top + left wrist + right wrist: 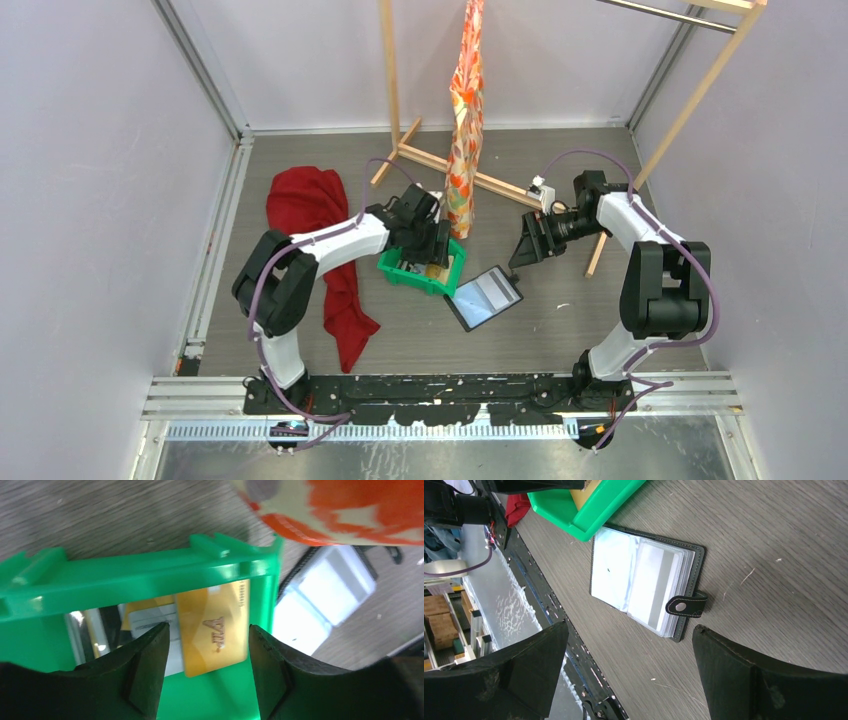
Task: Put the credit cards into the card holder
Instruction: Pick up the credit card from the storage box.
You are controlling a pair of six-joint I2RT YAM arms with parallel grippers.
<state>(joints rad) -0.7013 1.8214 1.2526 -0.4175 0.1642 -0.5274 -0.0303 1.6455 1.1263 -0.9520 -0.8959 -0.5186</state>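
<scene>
Got left gripper (207,629) hanging over the green tray (125,575), jaws spread, clamped on nothing. Looking through the gap: gold card (220,605) marked VIP inside the tray, toward its right wall, seemingly propped at a tilt, though can't confirm that from the wrist view. Also seeing a whitish card (150,620) with grey stripes just left of the gold one, its right edge tucked under it, plus a sliver of an orange-yellow card (145,602) poking out behind both.

Found right gripper (629,630) up off the table (774,555), jaws wide apart, gripping nothing, hovering at the right-far side of the holder (644,585) and pointed down at it. Seeing holder lying open and flat on the table, just beside the tray's near-right corner, black cover down, clear sleeves fanned upward. Showing a pale striped insert (656,587) in the top sleeve on the tab side. Snap tab (686,605) unfastened, sticking out past the cover edge.

Elsewhere: red cloth (320,220) heaped left of the tray, trailing under the left arm toward the near edge. Patterned orange cloth (465,110) hanging from a wooden rack (395,80) just far of the tray, lower end close by the left wrist
</scene>
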